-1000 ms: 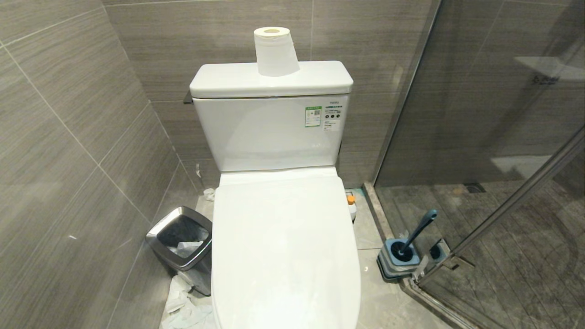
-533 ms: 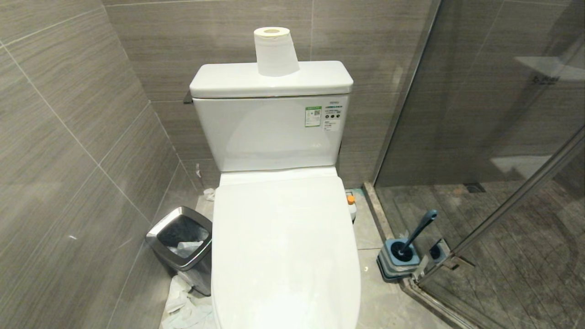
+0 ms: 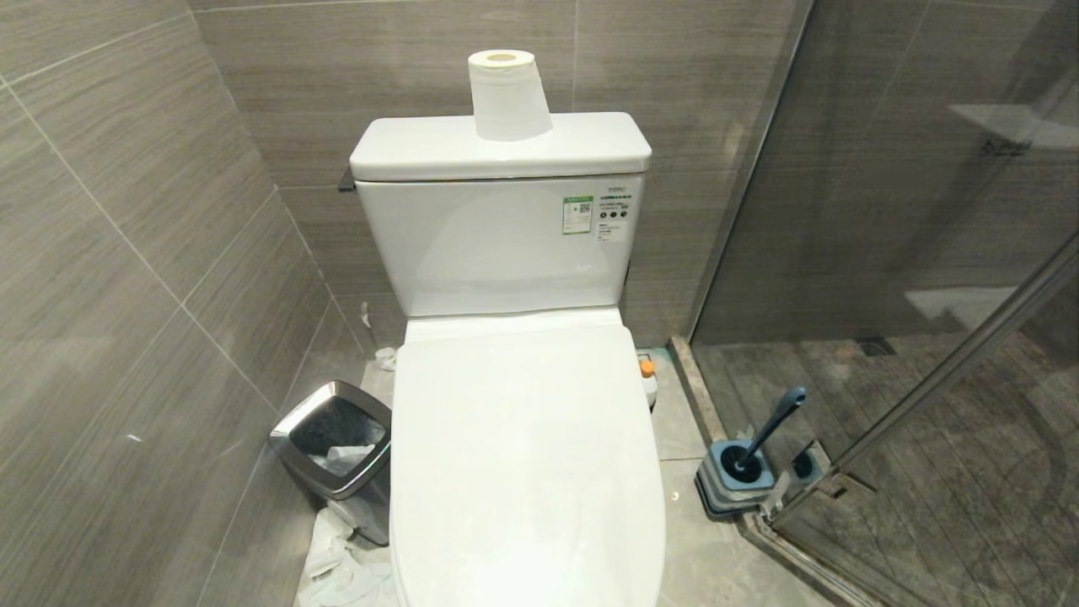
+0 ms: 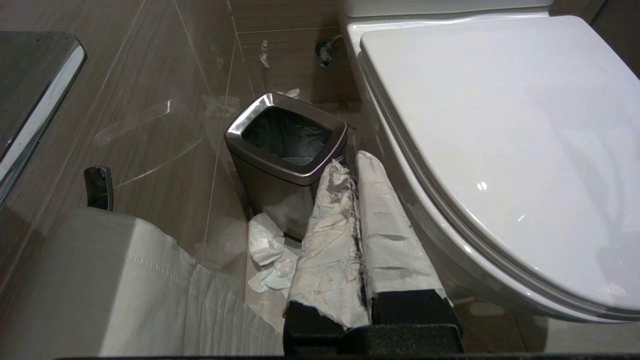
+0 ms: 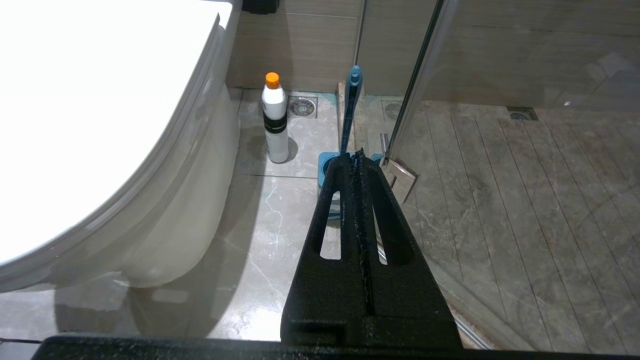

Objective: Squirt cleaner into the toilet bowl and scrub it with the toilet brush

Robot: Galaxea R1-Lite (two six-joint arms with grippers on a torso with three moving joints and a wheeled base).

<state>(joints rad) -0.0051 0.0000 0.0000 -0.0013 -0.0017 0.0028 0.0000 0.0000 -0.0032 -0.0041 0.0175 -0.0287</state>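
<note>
Two end effectors waiting, lid closed

Both arms are hanging low beside the big white shiny toilet bowl point(image 3: 527, 455), its lid lying flat. The left end effector point(image 4: 356, 162) is clenched and empty near the steel-rimmed bin point(image 4: 286, 140). The right end effector point(image 5: 356, 156) is clenched and empty too. The small white orange-capped cleaner bottle point(image 5: 275, 120) is standing on the floor, and the long teal-blue toilet brush point(image 5: 350, 107) is sitting in its holder, probably for easy reaching.
</note>
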